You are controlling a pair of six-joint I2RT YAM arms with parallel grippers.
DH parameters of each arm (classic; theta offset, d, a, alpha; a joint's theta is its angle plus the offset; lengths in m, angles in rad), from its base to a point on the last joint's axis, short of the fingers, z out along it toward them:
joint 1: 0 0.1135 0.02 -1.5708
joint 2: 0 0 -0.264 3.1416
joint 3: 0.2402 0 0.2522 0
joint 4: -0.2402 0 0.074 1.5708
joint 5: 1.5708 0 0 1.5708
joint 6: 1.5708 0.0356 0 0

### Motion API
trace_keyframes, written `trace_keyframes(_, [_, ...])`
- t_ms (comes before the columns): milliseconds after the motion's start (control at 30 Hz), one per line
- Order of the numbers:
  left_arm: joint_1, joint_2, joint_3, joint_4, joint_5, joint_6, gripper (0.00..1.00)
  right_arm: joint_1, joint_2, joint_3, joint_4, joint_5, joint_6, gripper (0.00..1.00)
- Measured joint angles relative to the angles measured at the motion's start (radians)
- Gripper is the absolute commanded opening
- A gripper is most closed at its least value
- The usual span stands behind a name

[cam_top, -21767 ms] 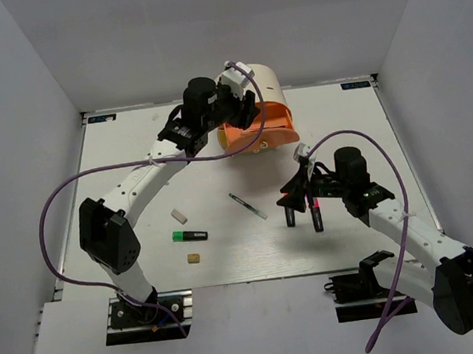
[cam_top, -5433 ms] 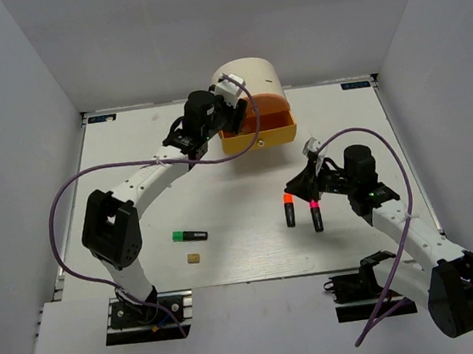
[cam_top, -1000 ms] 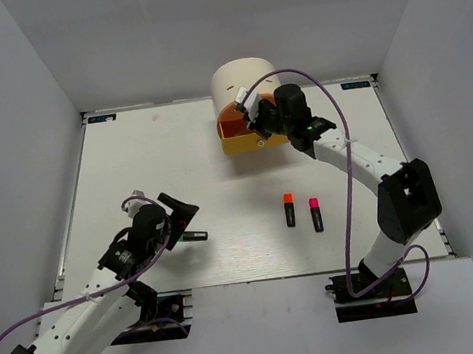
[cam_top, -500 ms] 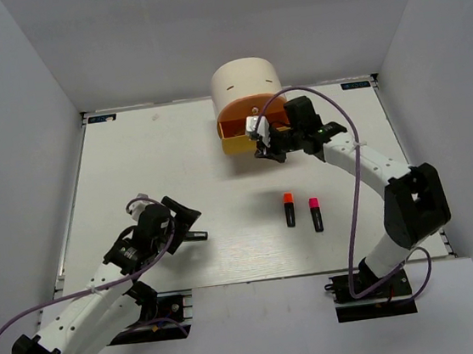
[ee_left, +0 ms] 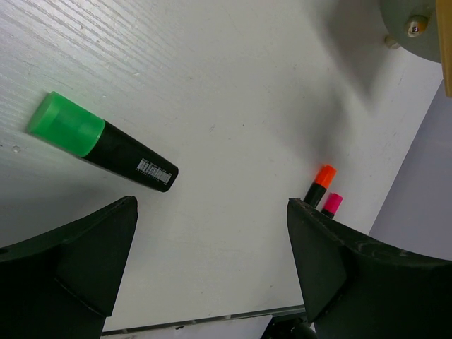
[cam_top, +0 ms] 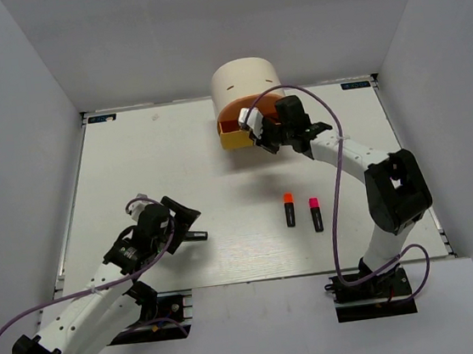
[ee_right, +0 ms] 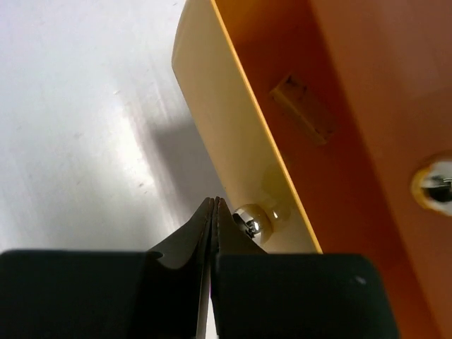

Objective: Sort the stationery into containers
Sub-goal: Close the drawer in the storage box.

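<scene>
Two highlighters lie mid-table, one orange-capped [cam_top: 289,209] and one pink-capped [cam_top: 315,213]. The green-capped highlighter [ee_left: 99,141] lies beneath my left gripper's [cam_top: 186,221] fingers. That gripper [ee_left: 212,282] hangs open over the table. The cream desk unit [cam_top: 244,82] stands at the back. Its yellow drawer [cam_top: 234,139] sticks out a little below the orange front [ee_right: 367,106]. My right gripper [cam_top: 262,136] is shut and empty. Its tips [ee_right: 214,205] press against the yellow front [ee_right: 233,155], right beside the round knob [ee_right: 251,219].
White walls enclose the table on three sides. The right arm's purple cable [cam_top: 336,208] loops over the right half. A pale grey front with a knob [ee_left: 415,27] shows at the top right of the left wrist view.
The yellow drawer sticks out less than a second ago. My shut right gripper pushed it further in. The left arm shifted slightly right and then held still.
</scene>
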Motion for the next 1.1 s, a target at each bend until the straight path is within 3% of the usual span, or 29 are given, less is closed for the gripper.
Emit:
trace_keyframes(400, [0.000, 0.039, 0.000, 0.002, 0.000, -0.002, 0.96, 0.023, 0.031, 0.013, 0.176, 0.108, 0.029, 0.06])
trace_keyframes(1100, [0.000, 0.047, 0.000, 0.003, 0.006, -0.002, 0.96, 0.043, 0.088, 0.031, 0.322, 0.279, 0.018, 0.09])
